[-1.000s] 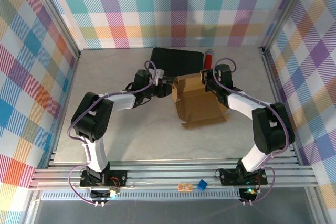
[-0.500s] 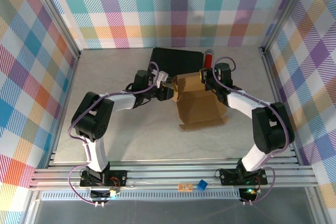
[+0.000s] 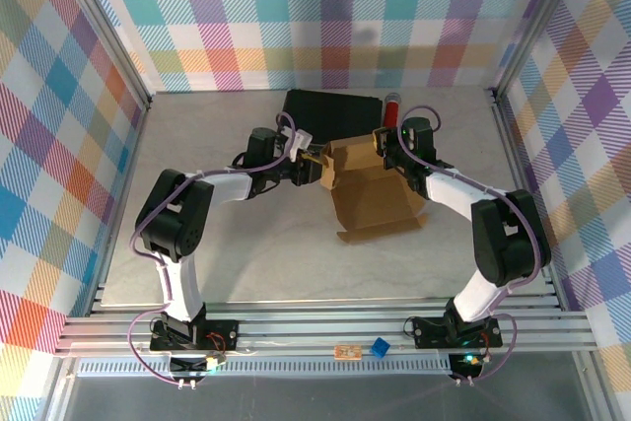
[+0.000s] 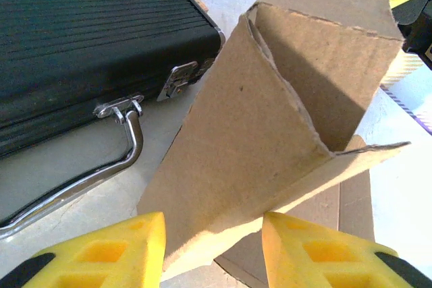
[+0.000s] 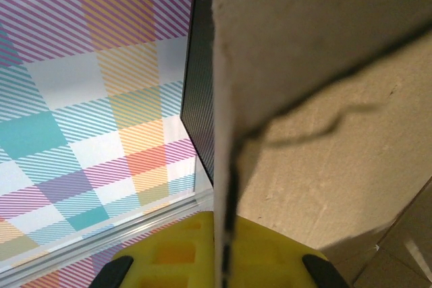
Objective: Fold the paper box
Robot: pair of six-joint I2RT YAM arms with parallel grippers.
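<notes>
The paper box [image 3: 373, 194], plain brown cardboard and partly folded, lies open in the middle of the table. My left gripper [image 3: 317, 158] is at its left rear corner. In the left wrist view a folded-up side wall of the box [image 4: 283, 99] reaches down between the yellow fingers of the left gripper [image 4: 209, 227], which are partly open around it. My right gripper [image 3: 380, 140] is at the box's rear right corner. In the right wrist view the right gripper [image 5: 223, 227] is shut on a thin cardboard edge of the box [image 5: 324, 133].
A black hard case [image 3: 330, 110] with a metal handle [image 4: 115, 153] lies just behind the box, close to both grippers. A red cylinder [image 3: 391, 107] stands next to it at the back. Plaid walls enclose the table; open table surface lies in front of the box.
The left gripper has shifted slightly toward the back and right, and the box's left side wall stands more upright. The right gripper keeps its hold in place.
</notes>
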